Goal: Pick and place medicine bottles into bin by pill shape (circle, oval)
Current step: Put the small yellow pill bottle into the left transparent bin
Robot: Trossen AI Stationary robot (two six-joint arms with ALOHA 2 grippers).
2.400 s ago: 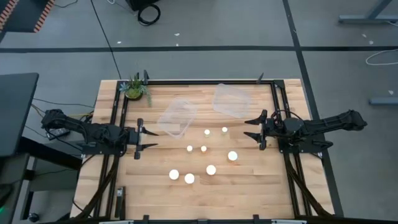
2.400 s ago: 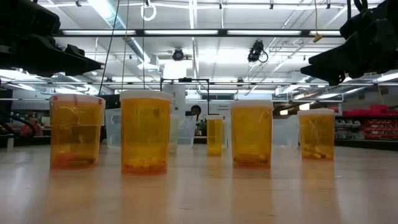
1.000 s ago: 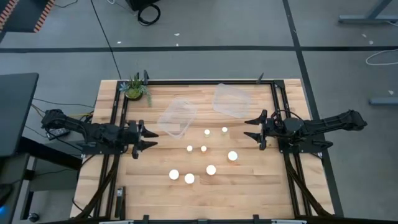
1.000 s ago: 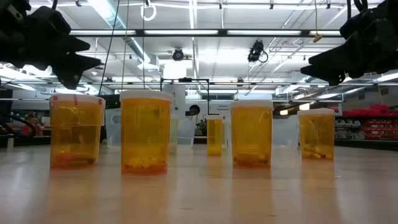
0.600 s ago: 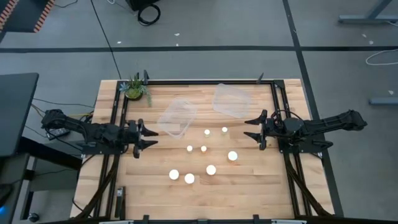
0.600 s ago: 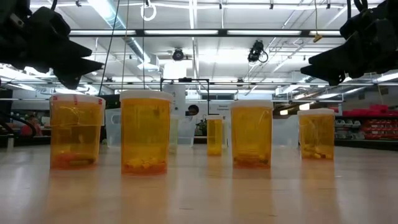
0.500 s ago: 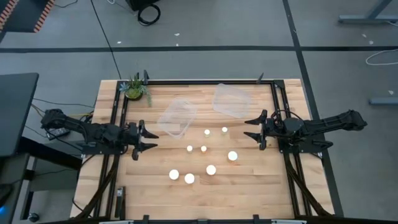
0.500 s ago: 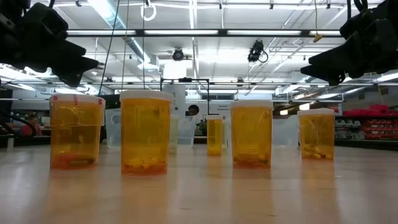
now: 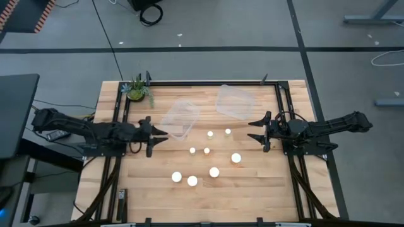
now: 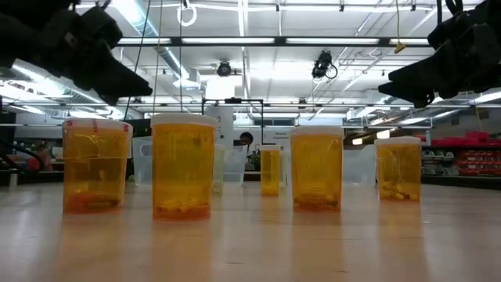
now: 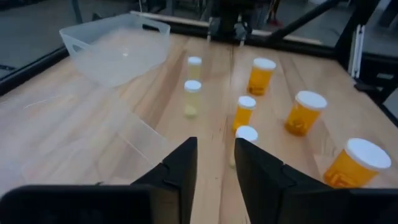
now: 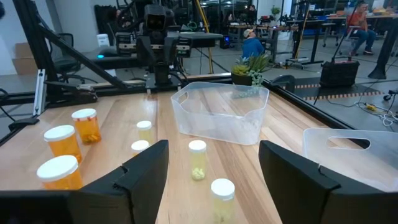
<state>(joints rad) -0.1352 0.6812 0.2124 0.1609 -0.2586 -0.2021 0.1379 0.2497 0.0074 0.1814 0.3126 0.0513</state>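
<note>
Advanced toward bottles (image 9: 192, 150) on wooden table (image 9: 252, 189), left pincer (image 9: 158, 135) nearly together; right pincer (image 9: 252, 130) apart.

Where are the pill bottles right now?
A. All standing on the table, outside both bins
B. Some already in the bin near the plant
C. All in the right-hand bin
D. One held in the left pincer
A. The high view shows the bottles standing on the bare table, while both clear bins hold nothing and the left pincer is open and empty.

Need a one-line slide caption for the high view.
Both tools hover open beside eight white-capped medicine bottles; two clear bins wait empty.
</note>
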